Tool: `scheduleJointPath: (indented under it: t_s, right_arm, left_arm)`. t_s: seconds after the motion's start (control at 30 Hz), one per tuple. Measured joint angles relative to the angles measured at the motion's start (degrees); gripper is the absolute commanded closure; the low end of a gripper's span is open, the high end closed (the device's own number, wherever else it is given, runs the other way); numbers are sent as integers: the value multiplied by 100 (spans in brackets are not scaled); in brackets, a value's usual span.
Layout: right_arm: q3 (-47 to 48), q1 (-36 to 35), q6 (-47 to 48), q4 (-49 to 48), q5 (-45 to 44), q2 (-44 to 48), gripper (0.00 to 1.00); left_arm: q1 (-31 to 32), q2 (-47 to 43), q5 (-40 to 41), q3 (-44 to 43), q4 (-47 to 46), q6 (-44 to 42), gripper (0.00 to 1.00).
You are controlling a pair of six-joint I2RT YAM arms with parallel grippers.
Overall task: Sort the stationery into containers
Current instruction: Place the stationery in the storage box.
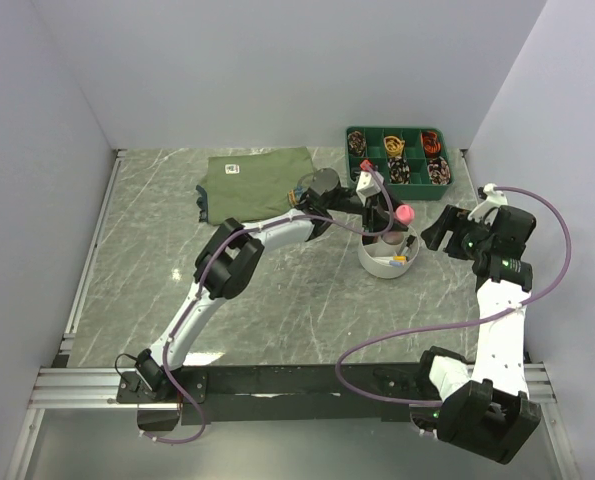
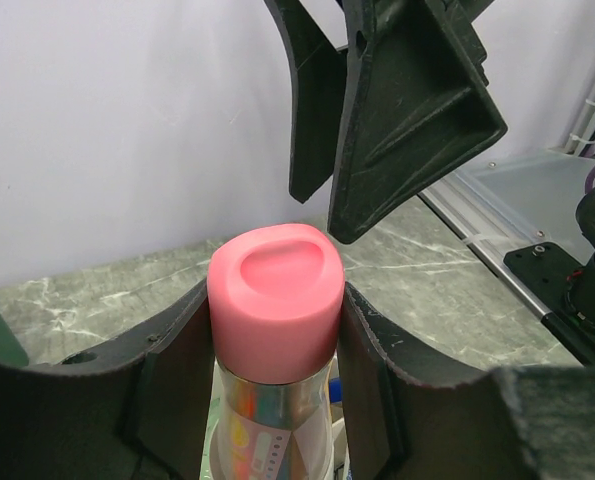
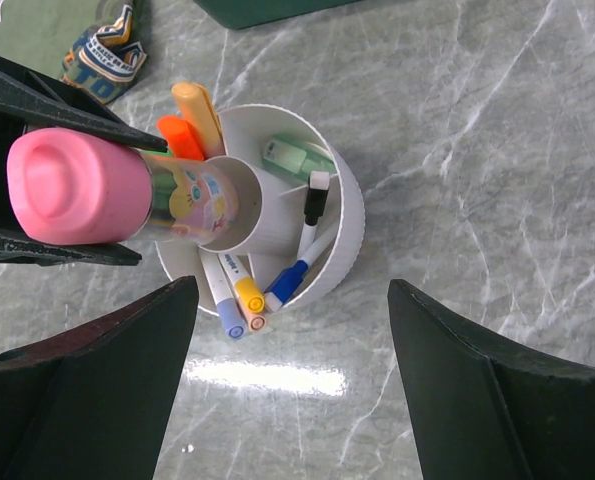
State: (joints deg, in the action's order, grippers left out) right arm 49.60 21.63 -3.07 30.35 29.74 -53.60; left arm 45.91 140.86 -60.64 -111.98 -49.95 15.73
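Observation:
The white round tub [image 1: 387, 260] stands at mid-right of the table. In the right wrist view its rim [image 3: 349, 215] holds orange highlighters [image 3: 191, 118], a green one [image 3: 295, 155] and thin white pens with a black cap [image 3: 318, 184], a blue cap [image 3: 285, 282] and a yellow cap [image 3: 248, 291]. My left gripper [image 1: 385, 215] is shut on a pink-capped bottle [image 2: 274, 300], held upright with its lower end in the tub's central tube [image 3: 239, 205]. The bottle shows in the right wrist view too [image 3: 72, 185]. My right gripper [image 3: 292, 385] is open and empty, above and just right of the tub [image 1: 439, 232].
A dark green compartment tray [image 1: 397, 155] of small items sits behind the tub. A folded olive shirt [image 1: 257, 180] lies at the back middle, with a small blue and yellow item [image 3: 102, 55] at its edge. The right wall is close to my right arm.

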Motion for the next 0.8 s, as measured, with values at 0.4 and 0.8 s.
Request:
scheduleJointPath:
  t_s: [0.4, 0.8]
  right_arm:
    - [0, 13, 44, 61, 9, -31, 16]
    - [98, 17, 37, 61, 39, -330, 15]
  left_arm:
    - [4, 61, 0, 258, -317, -11, 43]
    - [-236, -133, -125, 739, -520, -232, 0]
